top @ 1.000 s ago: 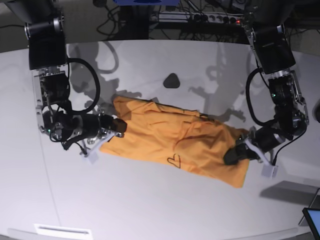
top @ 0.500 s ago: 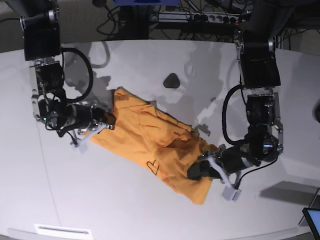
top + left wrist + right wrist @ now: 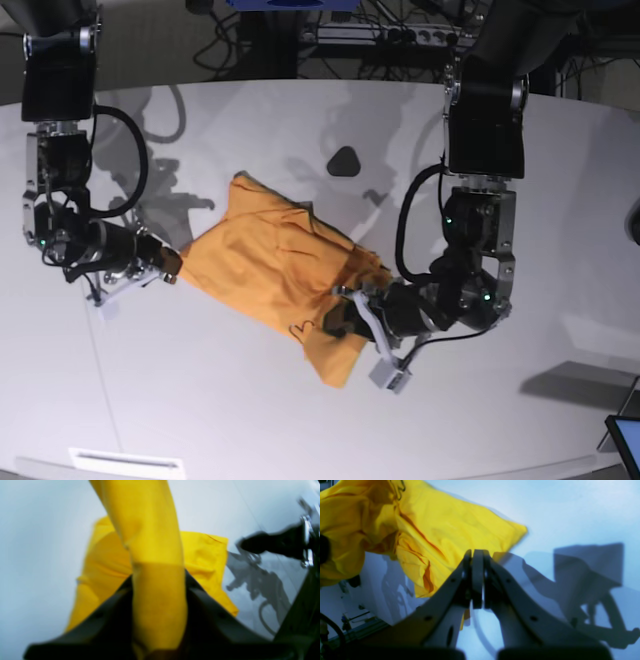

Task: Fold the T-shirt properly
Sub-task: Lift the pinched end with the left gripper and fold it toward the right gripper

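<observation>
Okay, we see the T-shirt (image 3: 270,275) bunched on the table (image 3: 200,400), left gripper (image 3: 345,320) pinching one end, right gripper (image 3: 168,262) clamped at the other; we reckon cloth may slip out or crease unevenly.

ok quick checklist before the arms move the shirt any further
1. Left gripper clamped on cloth: ok, a band of T-shirt runs between its fingers in the left wrist view.
2. Right gripper shut at the shirt's other end: ok, jaws pressed together; cloth actually pinched: cannot tell.
3. Shirt spread flat: not ok, it is bunched and creased between the arms.
4. Shirt fully on the table: not ok, the left gripper holds one end up in the air; no part hangs past an edge.
5. Dark triangular object clear of the cloth: ok, it sits apart, behind the shirt.
</observation>
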Controlling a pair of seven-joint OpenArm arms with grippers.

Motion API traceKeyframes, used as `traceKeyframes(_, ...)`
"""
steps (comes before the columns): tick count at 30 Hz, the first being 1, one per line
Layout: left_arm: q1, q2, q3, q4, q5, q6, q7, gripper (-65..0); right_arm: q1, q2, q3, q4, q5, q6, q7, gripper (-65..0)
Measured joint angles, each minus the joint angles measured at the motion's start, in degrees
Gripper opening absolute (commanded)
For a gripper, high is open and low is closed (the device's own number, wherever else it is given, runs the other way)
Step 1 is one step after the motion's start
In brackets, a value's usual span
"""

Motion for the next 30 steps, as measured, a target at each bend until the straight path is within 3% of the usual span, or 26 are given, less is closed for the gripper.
traceKeyframes(11, 0.1, -0.2, 7.1, 8.8, 0.1, -0.1, 0.0, -65.0, 0.0, -0.1, -0.1, 0.0, 0.0, 0.0, 0.0, -65.0)
traceKeyframes(20, 0.3, -0.2, 14.7, 8.9, 0.1, 0.0, 0.0, -65.0, -0.1, 0.0, -0.1, 0.0, 0.0, 0.0, 0.0, -65.0)
traceKeyframes(24, 0.7, -0.3, 17.4, 8.8, 0.1, 0.0, -0.1, -65.0, -0.4, -0.2, -0.2, 0.0, 0.0, 0.0, -3.5, -65.0)
traceKeyframes(30, 0.6, -0.7, 25.8, 8.0, 0.0, 0.0, -5.4, -65.0, -0.6, -0.3, -0.2, 0.0, 0.0, 0.0, -3.2, -65.0)
